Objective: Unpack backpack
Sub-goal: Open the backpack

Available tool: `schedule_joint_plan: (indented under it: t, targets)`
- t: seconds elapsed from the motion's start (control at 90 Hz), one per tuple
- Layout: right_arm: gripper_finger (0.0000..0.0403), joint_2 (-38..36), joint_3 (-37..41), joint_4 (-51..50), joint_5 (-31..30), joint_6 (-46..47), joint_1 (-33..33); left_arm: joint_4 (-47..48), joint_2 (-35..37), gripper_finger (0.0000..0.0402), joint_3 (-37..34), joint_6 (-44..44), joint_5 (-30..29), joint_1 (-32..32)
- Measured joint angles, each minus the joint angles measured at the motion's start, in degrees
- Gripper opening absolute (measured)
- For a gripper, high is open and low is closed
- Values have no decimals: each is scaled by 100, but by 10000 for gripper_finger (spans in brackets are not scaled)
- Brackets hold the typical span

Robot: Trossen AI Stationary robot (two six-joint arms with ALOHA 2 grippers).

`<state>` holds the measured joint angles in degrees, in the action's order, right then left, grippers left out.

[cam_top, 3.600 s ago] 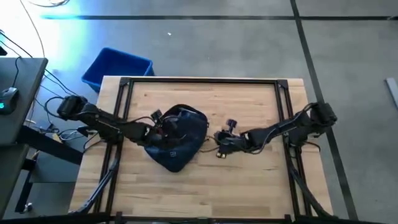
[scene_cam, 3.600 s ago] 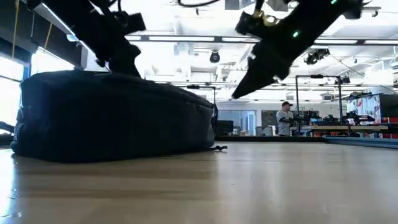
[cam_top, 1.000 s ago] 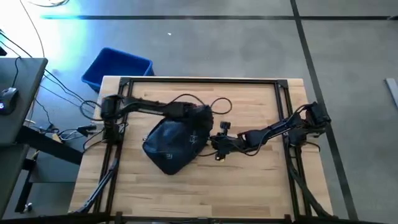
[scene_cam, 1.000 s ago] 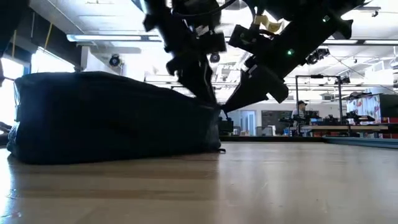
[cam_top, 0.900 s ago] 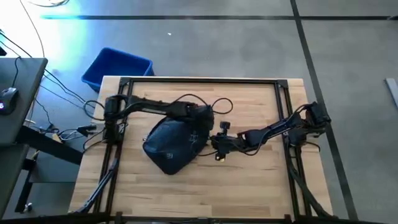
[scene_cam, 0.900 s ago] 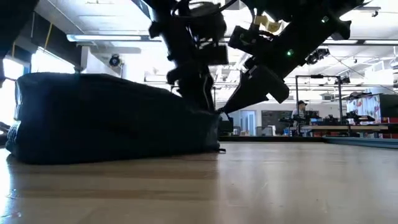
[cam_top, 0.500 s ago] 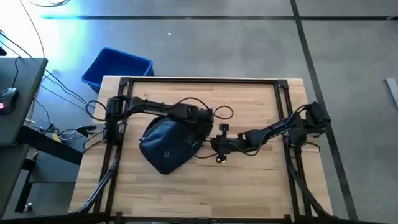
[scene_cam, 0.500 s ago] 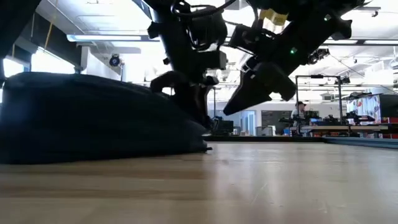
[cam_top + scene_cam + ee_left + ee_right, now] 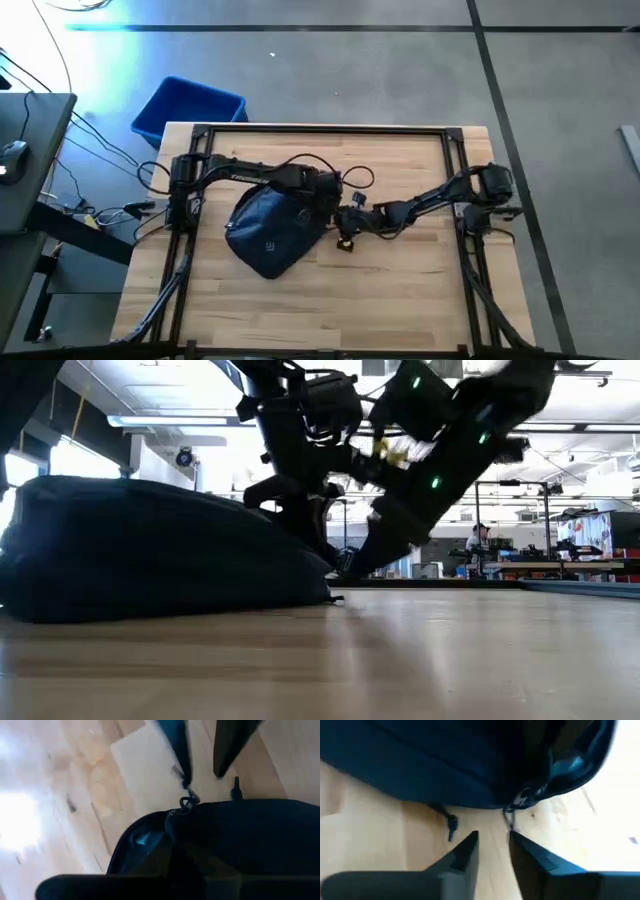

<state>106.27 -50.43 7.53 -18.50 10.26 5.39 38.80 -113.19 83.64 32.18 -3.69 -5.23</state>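
Seen from above, a dark navy backpack (image 9: 268, 228) lies flat on a pale wooden desk (image 9: 400, 300), left of centre and nearer the far edge than the near one. The left gripper (image 9: 322, 190) reaches in from the desk's left side to the pack's far right corner; whether it is holding anything cannot be told. The right gripper (image 9: 345, 222) comes from the right side and sits just beside the same corner. A blue bin (image 9: 187, 108) stands on the grey floor beyond the desk's far left corner. From table height, the backpack (image 9: 160, 550) is a low, sagging mound on the left half of the desk, both arms meeting at its right end, with a bright open room of ceiling lights and equipment behind and a distant person (image 9: 485, 545). The left wrist view looks over the pack's dark fabric (image 9: 240, 835) to a small metal zipper pull (image 9: 186, 804) at its edge, the other arm's two fingers (image 9: 227, 745) hanging just above it. The right wrist view shows that gripper (image 9: 492, 849) with fingers a little apart, closed on nothing, aimed at the pull (image 9: 512, 812). The pack looks soft and floppy, likely to slide on the smooth wood, so the zipper pull seems the place to grip while the other arm steadies the fabric.
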Motion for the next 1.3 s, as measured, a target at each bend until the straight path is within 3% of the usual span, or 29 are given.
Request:
schedule_joint_plan:
  t: [0.133,0.233,0.322,0.589,0.789,1.011,1.167,1.3]
  targets:
    - [164,189,8,465,329,-190,-33,57,11,0,0,37,-4,4]
    - [181,187,8,431,-197,-261,-26,29,15,0,0,-13,-4,4]
    - [181,173,8,402,-605,-284,-10,27,19,0,7,-111,-4,4]
    - [170,-19,6,3,-672,-320,30,28,15,0,9,-169,-2,11]
    - [169,-288,-16,-258,-1207,-367,307,33,0,0,9,-197,2,20]
    - [169,-93,-16,83,-1183,-609,236,125,-2,0,2,-195,-25,5]
    - [169,-47,-5,88,-642,-561,125,114,-2,0,2,-186,-48,8]
    - [169,-11,5,236,-680,-586,107,117,1,0,2,-168,-49,14]
